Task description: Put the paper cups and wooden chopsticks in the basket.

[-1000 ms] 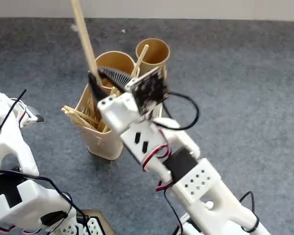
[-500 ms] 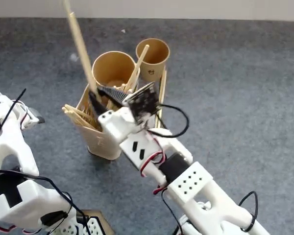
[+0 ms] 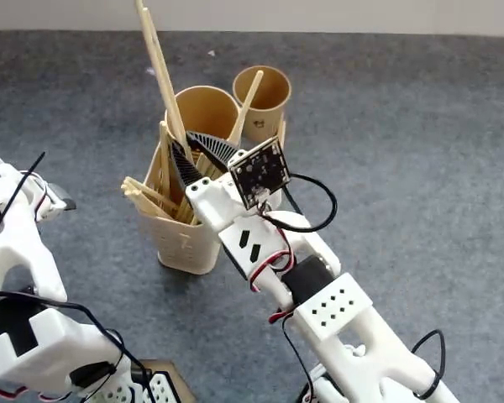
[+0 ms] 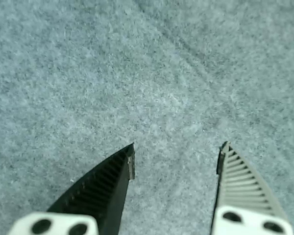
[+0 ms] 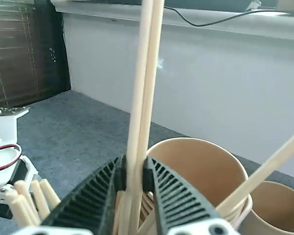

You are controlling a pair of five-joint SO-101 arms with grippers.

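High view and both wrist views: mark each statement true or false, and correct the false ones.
1. The right gripper is shut on a pair of wooden chopsticks. True.
2. The left gripper holds a paper cup. False: it is open over bare carpet, holding nothing.
3. Two paper cups stand side by side. True.
4. The basket lies tipped on its side. False: it stands upright with more chopsticks in it.

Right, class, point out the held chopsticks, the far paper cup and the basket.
held chopsticks point(image 5: 146, 73), right wrist view, on the upright shafts
far paper cup point(image 3: 260, 126), high view, its outer wall
basket point(image 3: 183, 248), high view, its front wall
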